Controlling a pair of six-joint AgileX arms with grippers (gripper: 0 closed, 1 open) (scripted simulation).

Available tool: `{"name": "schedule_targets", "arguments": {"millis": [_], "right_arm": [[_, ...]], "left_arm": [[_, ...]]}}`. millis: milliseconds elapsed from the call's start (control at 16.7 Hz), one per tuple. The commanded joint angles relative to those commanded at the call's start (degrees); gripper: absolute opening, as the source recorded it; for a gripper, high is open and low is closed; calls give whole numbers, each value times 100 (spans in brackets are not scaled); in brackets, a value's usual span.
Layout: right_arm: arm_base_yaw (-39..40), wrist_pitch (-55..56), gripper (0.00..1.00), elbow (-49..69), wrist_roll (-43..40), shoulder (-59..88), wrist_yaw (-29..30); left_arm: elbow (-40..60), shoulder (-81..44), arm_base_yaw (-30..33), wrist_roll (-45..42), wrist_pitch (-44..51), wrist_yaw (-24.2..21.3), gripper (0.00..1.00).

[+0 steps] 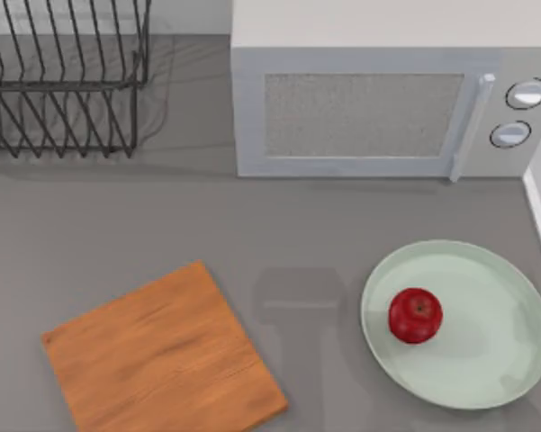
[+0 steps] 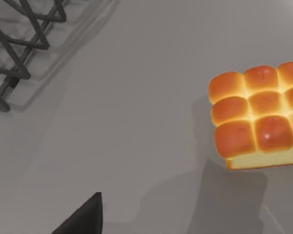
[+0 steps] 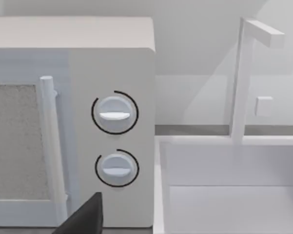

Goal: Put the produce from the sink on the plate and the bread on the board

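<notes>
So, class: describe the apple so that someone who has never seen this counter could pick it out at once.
Start at the white microwave at the back of the counter. In front of its dials lies a large pale green plate. The apple sits on it, left of centre: small, glossy and red, unlike the flat wooden board further left.

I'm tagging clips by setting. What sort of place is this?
Most likely a kitchen counter, rendered in simulation: a microwave stands at the back, a wire dish rack sits beside it, and a sink with a faucet adjoins the microwave.
</notes>
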State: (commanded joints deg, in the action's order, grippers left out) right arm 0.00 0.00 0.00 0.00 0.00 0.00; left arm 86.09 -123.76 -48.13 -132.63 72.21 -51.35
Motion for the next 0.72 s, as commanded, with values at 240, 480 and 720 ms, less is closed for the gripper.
{"name": "schedule_targets", "arguments": {"millis": [240,480,720], "right_arm": [[0,0,100,0,0,0,0],[0,0,100,0,0,0,0],[0,0,100,0,0,0,0]], "left_arm": [[467,-1218,-17,-786,891,-542,100],[695,-2075,58,-1235,1481,-885,100],[696,-2358,111,-1362,1603,-948,100]]}}
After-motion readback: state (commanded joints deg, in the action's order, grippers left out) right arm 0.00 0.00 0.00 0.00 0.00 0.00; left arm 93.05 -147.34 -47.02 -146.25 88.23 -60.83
